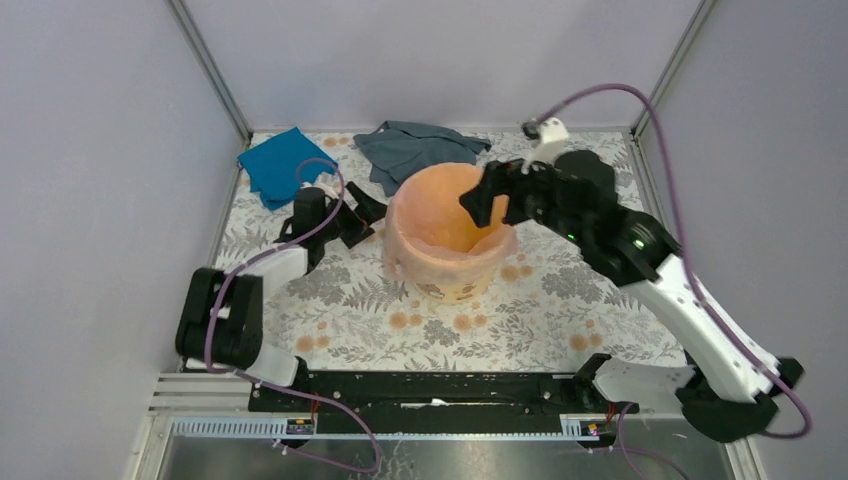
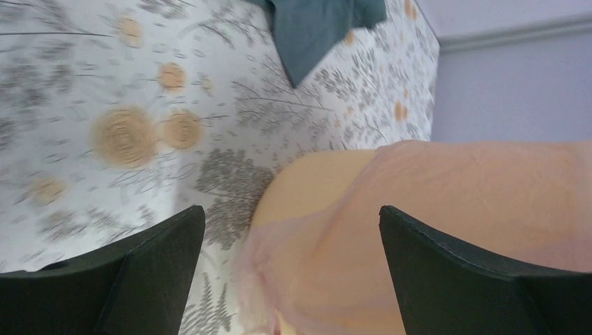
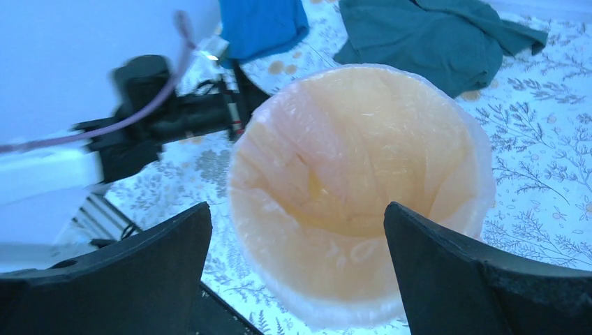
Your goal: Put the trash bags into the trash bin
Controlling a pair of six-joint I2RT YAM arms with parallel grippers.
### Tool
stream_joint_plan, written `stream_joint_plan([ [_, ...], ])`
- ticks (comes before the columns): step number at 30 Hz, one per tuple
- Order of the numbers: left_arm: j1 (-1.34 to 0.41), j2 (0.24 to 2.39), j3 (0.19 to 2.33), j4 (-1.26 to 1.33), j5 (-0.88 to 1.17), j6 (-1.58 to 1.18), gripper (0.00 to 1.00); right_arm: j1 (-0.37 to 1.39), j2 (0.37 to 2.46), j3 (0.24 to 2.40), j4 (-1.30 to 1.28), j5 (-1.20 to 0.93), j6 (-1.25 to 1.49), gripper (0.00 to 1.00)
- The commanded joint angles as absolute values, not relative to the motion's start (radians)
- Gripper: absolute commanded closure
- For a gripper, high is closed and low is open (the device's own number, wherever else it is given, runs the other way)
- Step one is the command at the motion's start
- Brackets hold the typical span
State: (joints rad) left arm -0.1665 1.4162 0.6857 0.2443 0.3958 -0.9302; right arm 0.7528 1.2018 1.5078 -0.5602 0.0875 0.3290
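Right wrist view shows the pink trash bag (image 3: 363, 153) lining the yellow-orange trash bin (image 1: 450, 288), its edge over the rim, with left gripper (image 2: 290, 220) and right gripper (image 3: 297, 209) gaping empty, so little seems left.

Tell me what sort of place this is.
Likely a lab test cell, not a home: plain walls on metal frame posts, a floral-covered table, staged props like the trash bin and grey cloth.
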Motion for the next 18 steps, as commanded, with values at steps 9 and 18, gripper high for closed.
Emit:
stream_joint_plan([
  [9,-0.38,1.619,0.701,0.657,0.503,-1.141,0.01,0.758,0.914,1.369,-0.567,0.047,0.33,0.0],
  [18,-0.623,1.717,0.757,0.753,0.34,-1.227,0.01,0.759,0.835,1.339,-0.596,0.071,0.329,0.0],
])
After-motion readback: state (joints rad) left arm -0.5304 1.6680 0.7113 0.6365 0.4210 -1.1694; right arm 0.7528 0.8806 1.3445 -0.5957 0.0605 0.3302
